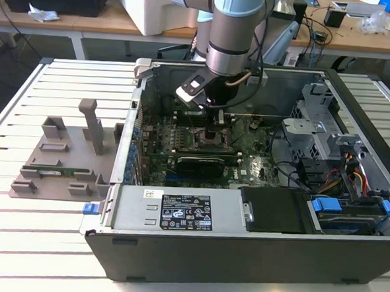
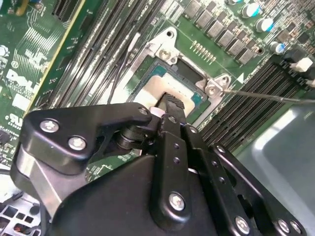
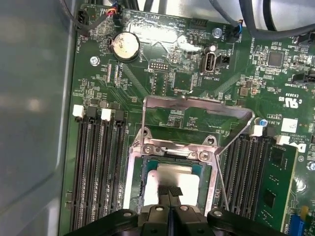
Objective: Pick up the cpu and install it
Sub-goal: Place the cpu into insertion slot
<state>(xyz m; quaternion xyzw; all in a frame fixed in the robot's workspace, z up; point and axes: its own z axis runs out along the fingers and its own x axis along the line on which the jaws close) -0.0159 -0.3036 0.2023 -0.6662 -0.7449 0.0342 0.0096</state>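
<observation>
cpu (image 3: 172,178), small flat square chip w/ silver-grey metal top & thin green edge, lies flat in its socket in the first wrist view.

Pale grey slatted table (image 1: 37,242) carries a dark grey open computer case (image 1: 274,260). It's laid on its side w/ the panel off, prob. so the board faces up & a tool can drop straight in. Green motherboard (image 3: 187,83) covers the case floor. Black memory slots (image 3: 98,162) flank the socket on both sides. Silver metal load plate (image 3: 197,102) is swung up on its hinge & the thin wire lever (image 3: 221,179) stands free, I'd judge to leave the socket mouth clear for the chip. Pale metal socket frame (image 3: 129,189) rings the cpu, which looks square to it; whether it's fully seated, can't tell.

Silver-grey robot arm (image 1: 232,29) w/ light blue caps stands over the case, last segment approx. vertical, wrist above the board's centre. Black gripper (image 3: 170,192) points straight down at the socket, tips right over the cpu top. Fingers look closed tight on each other, ribbed pads (image 2: 173,103) together, nothing pinched between them. Can't tell if the pads touch the metal top or sit just above it. By my read the chip is placed, plate not yet down.
</observation>
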